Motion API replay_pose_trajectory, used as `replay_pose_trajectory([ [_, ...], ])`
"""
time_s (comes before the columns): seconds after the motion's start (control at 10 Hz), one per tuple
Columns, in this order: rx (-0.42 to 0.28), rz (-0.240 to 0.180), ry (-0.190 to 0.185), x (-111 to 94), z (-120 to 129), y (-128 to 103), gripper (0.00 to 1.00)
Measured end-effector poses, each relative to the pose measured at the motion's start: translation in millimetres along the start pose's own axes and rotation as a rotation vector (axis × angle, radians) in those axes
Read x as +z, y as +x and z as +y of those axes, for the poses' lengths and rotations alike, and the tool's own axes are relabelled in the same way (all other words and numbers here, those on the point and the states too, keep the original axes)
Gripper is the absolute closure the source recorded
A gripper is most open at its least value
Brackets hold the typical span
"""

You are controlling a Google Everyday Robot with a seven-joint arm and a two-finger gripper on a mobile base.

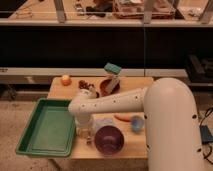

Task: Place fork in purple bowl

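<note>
Down at the front of the wooden table (136,83), the gripper (84,134) hung from the end of the white arm (115,102), which reached in from the right across the tabletop. It pointed downward in the narrow gap between the green tray (30,131) and the purple bowl (110,139), close to the table's near edge. It was about half open and closing, but whether it pinched anything could not be told. The fork could not be made out apart from the gripper's lower end. The purple bowl stood upright just to the right of the gripper, near the front edge, with its mauve inside open to view. A pale whitish thing (103,122) sat just behind the bowl, partly under the arm. Further right a small light-blue bowl (136,123) stood near an orange, carrot-like piece (123,118) that lay just to its left. At the back of the table a reddish-brown bowl (108,87) sat tilted, with a teal block (112,69) leaning above it. A dark and white clutter (86,88) lay to its left, too small to tell what it was. An orange fruit (66,80) rested well apart at the back left corner. The green tray took up the left front of the table, overhanging its left side. Beyond the table ran a long dark counter front (75,47) under a pale ledge, and the floor (15,107) was speckled grey.
</note>
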Motion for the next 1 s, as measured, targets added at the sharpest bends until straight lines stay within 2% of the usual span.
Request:
replay_pose_trajectory([
  [0.4, 0.004, 0.018, -0.006, 0, -3, 3, 0.93],
  [0.5, 0.002, 0.02, -0.01, 1, -4, 3, 0.98],
  [0.8, 0.004, 0.029, -0.024, -2, -4, 4, 1.0],
  [1.0, 0.017, 0.048, -0.014, -17, -1, 8, 1.0],
])
